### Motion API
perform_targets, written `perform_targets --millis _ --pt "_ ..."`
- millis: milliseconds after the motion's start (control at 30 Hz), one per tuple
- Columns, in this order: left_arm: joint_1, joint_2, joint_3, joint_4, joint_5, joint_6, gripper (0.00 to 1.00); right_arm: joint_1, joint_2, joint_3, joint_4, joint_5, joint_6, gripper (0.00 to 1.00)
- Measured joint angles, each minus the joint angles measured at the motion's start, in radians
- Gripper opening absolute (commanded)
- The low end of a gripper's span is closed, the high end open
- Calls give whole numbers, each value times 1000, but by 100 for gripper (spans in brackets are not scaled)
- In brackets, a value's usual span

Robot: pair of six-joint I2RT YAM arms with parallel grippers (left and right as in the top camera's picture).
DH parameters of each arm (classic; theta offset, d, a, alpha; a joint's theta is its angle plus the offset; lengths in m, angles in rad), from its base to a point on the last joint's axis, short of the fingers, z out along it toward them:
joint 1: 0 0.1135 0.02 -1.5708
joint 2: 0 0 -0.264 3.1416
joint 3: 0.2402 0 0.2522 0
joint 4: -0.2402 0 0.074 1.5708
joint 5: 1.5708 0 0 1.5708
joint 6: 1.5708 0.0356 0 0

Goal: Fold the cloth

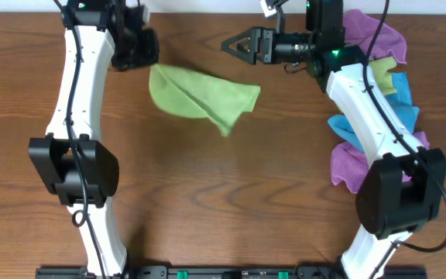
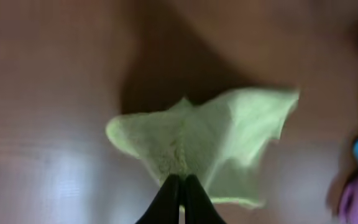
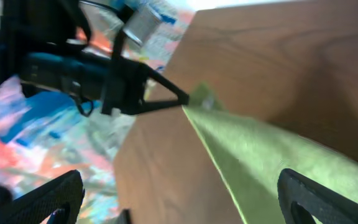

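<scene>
The left fingers (image 2: pixel 170 198) are closed, pinching one corner of the cloth (image 1: pixel 200 94) and holding it raised, probably to carry it over for the fold. The right fingers (image 3: pixel 323 198) are spread and empty, near the cloth's other side. The rest of the cloth lies on the tabletop (image 1: pixel 231 201) between both arms.

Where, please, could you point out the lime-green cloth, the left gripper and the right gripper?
lime-green cloth (image 1: pixel 200 97), overhead view, centre of its fabric.
left gripper (image 2: pixel 180 183), left wrist view, between its fingertips pinched on the cloth.
right gripper (image 3: pixel 179 186), right wrist view, midway between its spread fingertips.
</scene>
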Motion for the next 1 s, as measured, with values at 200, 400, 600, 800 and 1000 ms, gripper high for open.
perform_targets --millis 200,400,600,800,1000 --pt "0 0 4 203 18 -22 6 -24 0 0 -11 94 -13 99" --pt "0 0 11 129 -13 -37 6 -22 0 6 -223 127 -113 99" --pt "0 0 11 111 -49 -40 6 143 0 6 -432 314 -349 99" --pt "0 0 11 110 -57 -40 6 376 5 6 -418 700 -469 99" --pt "1 0 11 111 -65 -40 6 499 110 6 -359 1007 -521 99"
